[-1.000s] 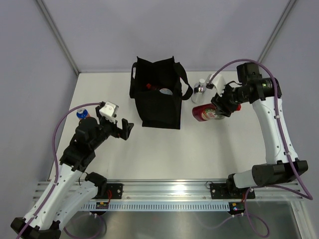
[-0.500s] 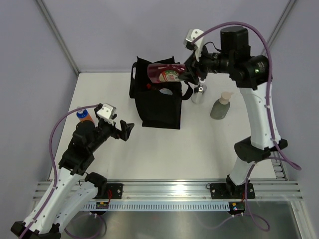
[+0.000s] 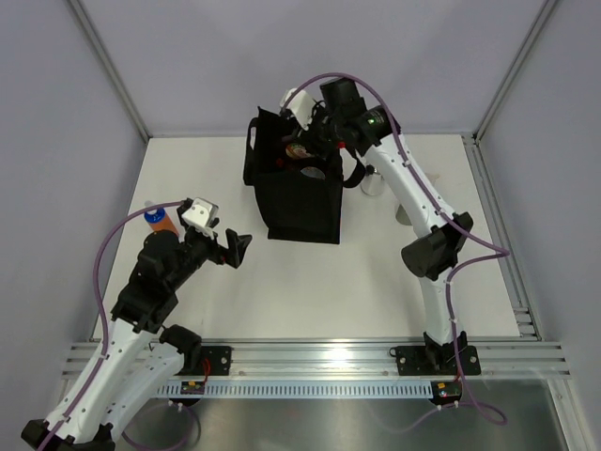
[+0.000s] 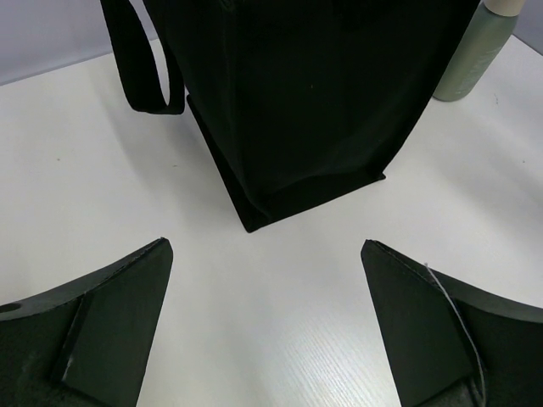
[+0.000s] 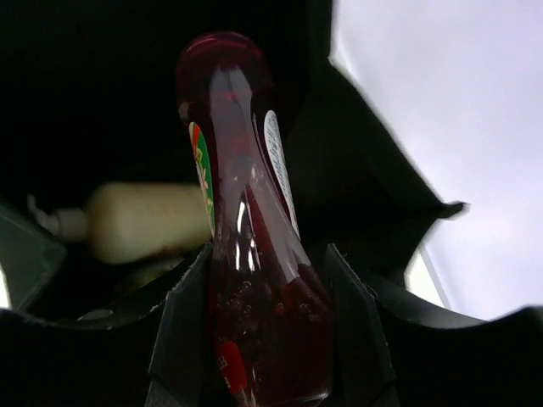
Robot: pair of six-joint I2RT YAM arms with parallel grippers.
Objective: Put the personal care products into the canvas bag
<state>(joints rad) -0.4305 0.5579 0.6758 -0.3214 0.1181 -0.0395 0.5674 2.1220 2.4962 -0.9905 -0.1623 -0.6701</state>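
We see a white table (image 3: 282,291) with a plain, matte top. Toward its far middle stands the black canvas bag (image 3: 300,202), upright, its base flat on the surface and one strap loop hanging down its left side. Just right of the bag stands a small silver bottle (image 3: 373,183), partly hidden. Also to the right, apart from the bag, a grey-green bottle (image 4: 475,55) with a beige cap stands upright. Near the left edge we make out an orange bottle (image 3: 160,218), mostly hidden.

- No text, brand or number is legible in any view.
- The dark red bottle (image 5: 246,254) carries a green, red and white label (image 5: 201,174) on its left side in the right wrist view, too blurred to read.
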